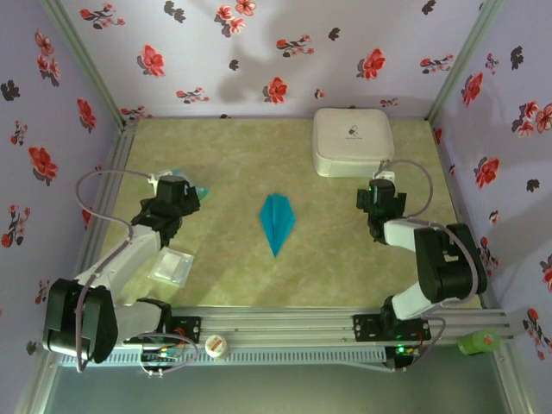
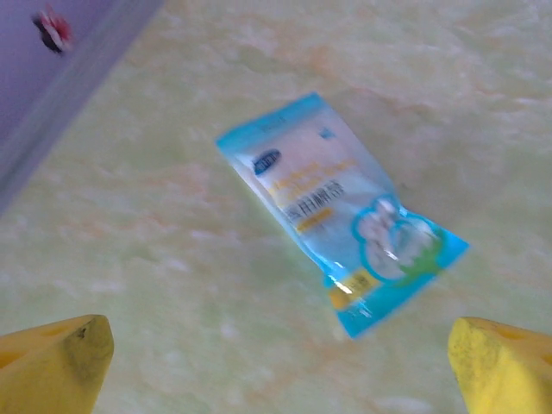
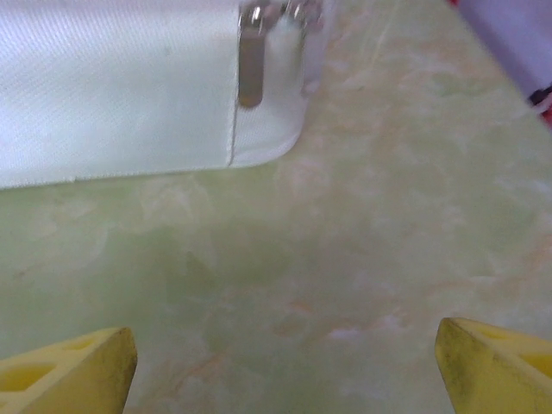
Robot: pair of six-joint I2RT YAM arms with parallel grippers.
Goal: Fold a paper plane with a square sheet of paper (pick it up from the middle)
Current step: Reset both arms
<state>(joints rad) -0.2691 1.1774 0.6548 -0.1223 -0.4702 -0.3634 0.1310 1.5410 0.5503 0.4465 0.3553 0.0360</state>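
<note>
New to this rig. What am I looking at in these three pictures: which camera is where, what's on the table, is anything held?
Two small robot arms are bolted at the near edge of a table. The overhead view looks down from behind them, with the left gripper on the left and the right gripper on the right. The other two pictures come from cameras on the wrists. The yellow wedges in their bottom corners are each gripper's own fingers. On the table lie a folded teal paper plane in the middle, a white case at the back, a clear plastic packet by the left arm, and a pale-blue printed packet below the left wrist camera. Both grippers are open and hold nothing.
</note>
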